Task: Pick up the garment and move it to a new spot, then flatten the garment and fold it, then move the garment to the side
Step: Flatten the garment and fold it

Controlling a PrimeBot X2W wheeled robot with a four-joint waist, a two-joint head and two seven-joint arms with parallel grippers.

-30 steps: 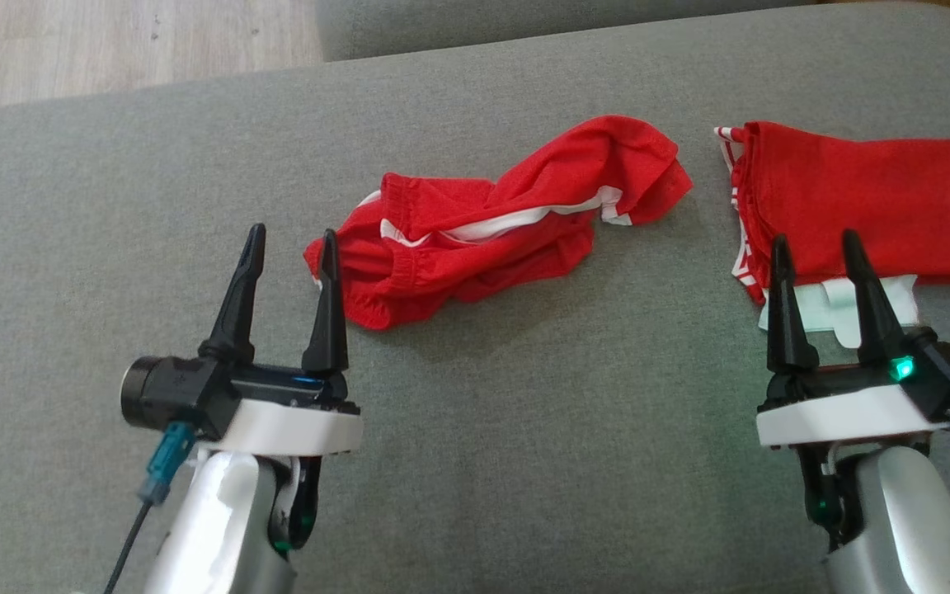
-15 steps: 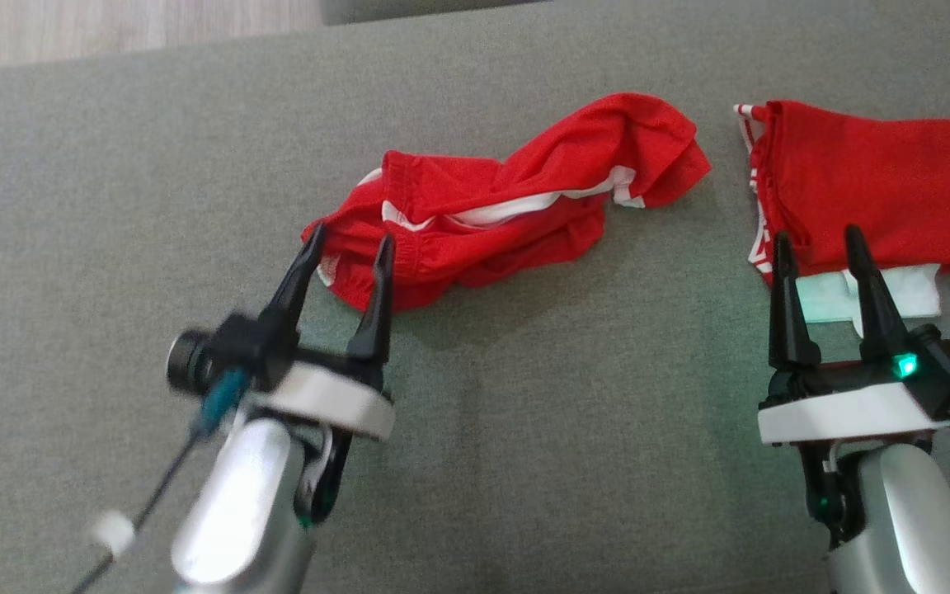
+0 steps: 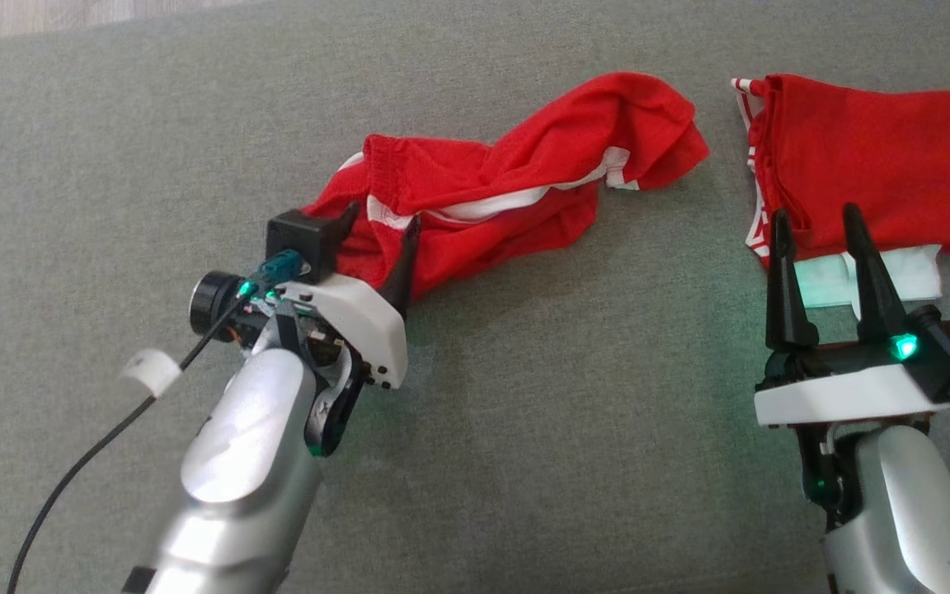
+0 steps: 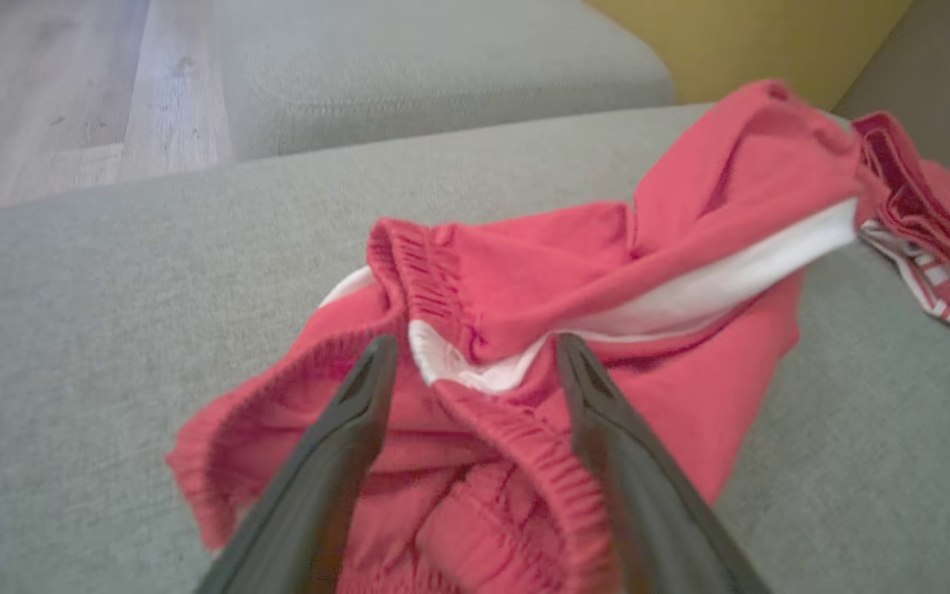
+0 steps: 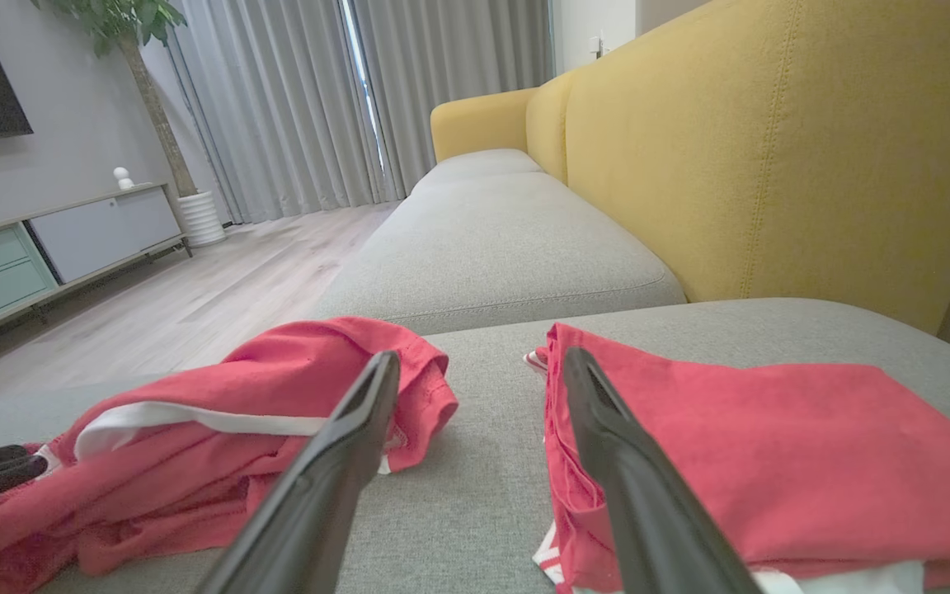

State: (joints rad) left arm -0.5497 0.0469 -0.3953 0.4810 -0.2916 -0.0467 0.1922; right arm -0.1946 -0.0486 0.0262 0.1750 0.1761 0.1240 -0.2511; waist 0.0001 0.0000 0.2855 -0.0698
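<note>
Red shorts (image 3: 516, 190) lie crumpled mid-cushion on the grey sofa (image 3: 566, 412), white stripe up, waistband end toward robot's left. Left gripper (image 3: 383, 214): fingers spread, straddling the bunched elastic waistband, nothing pinched; contact unclear. Right gripper (image 3: 815, 213): spread, empty, just short of a folded red garment (image 3: 879, 157) lying on a white cloth (image 3: 895, 276) at right.
</note>
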